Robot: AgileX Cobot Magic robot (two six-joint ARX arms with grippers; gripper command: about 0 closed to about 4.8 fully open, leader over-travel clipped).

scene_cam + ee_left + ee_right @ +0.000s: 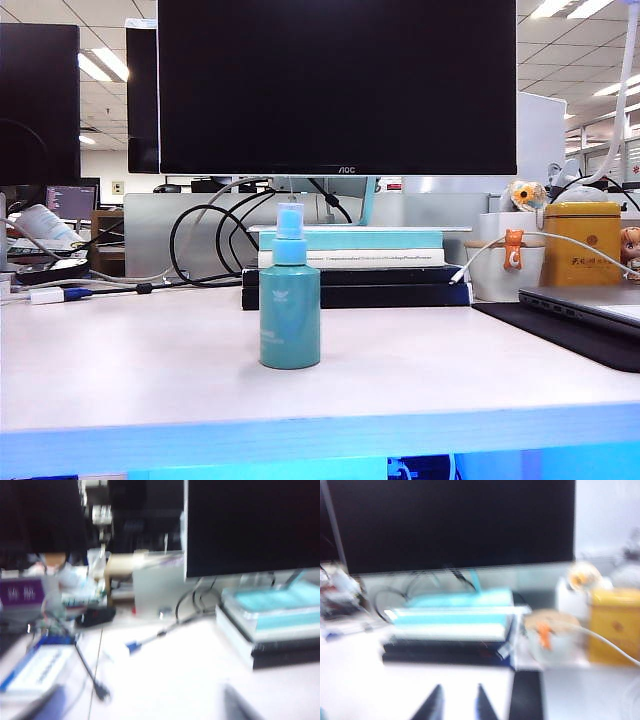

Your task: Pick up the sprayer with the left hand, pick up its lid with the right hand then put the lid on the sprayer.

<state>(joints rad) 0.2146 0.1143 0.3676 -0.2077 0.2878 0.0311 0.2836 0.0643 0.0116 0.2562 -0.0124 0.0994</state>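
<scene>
On the left of the exterior view, a dark monitor stands behind cables that trail over the white table; no arm shows in this view. The left end effector appears only in its blurred wrist view, as two dark tips at the frame's lower edge, set wide apart, nothing between them. At the table's middle the sprayer stands upright, teal, with the clear lid seated over its lighter blue nozzle; it touches neither end effector. Behind it a stack of books lies under the large black monitor. The right end effector, seen in its wrist view, shows two dark fingers close together yet parted, empty, facing the books. Farther right stand a white cup, a yellow tin and a laptop.
</scene>
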